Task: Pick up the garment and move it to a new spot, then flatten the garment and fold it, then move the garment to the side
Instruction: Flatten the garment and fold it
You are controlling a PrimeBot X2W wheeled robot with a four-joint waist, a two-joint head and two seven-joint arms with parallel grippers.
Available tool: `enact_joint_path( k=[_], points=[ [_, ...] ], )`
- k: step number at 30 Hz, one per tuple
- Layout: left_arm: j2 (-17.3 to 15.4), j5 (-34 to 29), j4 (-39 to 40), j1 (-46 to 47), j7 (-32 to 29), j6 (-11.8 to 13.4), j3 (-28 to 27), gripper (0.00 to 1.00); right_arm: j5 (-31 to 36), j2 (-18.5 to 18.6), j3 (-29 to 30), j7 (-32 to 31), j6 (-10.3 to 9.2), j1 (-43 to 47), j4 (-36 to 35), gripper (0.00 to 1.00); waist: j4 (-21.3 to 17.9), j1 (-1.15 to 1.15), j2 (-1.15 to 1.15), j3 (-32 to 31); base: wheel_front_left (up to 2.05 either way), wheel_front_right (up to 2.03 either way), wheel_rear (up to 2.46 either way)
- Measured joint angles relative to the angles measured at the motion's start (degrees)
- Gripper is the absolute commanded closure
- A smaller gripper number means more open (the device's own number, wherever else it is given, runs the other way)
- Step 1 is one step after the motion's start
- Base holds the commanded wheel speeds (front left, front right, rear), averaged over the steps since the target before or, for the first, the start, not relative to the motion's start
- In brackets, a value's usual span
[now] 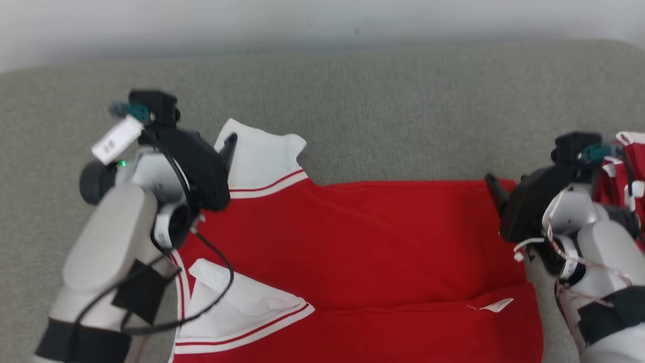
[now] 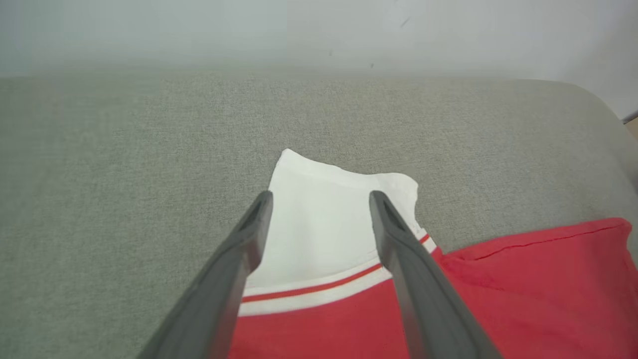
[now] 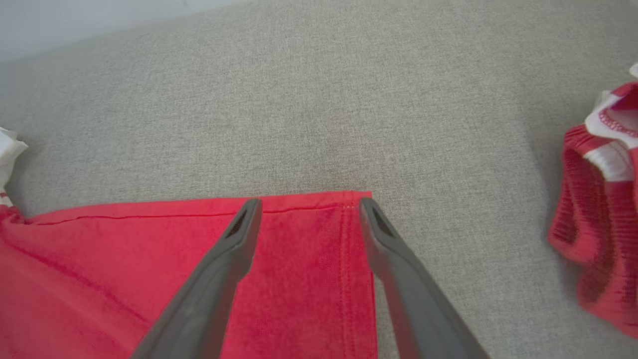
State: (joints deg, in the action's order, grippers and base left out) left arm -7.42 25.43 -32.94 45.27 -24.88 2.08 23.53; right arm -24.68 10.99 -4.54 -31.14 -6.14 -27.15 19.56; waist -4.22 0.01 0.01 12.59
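- One red garment [image 1: 363,242] lies spread on the grey fabric surface [image 1: 403,101], between the two grippers.
- It has two white parts: a far sleeve [image 1: 262,156] and a near sleeve [image 1: 242,307].
- The left gripper [image 2: 320,199] has its fingers apart and holds nothing, above the far sleeve.
- The right gripper [image 3: 306,204] also has its fingers apart and is empty, above one red corner.
- One other red-and-white cloth [image 3: 598,209] lies apart on the right.

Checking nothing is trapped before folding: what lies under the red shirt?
The red shirt lies spread on the grey upholstered surface, which shows around its far edge and sides. No lump shows through, but anything directly beneath the cloth is covered and cannot be seen.
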Motion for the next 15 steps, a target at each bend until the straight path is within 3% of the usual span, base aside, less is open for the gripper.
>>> enact_joint_path(
  k=[15],
  points=[
    [-2.13,0.47,-7.19,10.70,-9.98,0.94,-1.88,0.00,1.08,0.03,0.74,-9.26,-0.92,-7.66,0.63,0.00,-2.79,0.01,0.01,10.38,0.00,0.00,0.00]
  ],
)
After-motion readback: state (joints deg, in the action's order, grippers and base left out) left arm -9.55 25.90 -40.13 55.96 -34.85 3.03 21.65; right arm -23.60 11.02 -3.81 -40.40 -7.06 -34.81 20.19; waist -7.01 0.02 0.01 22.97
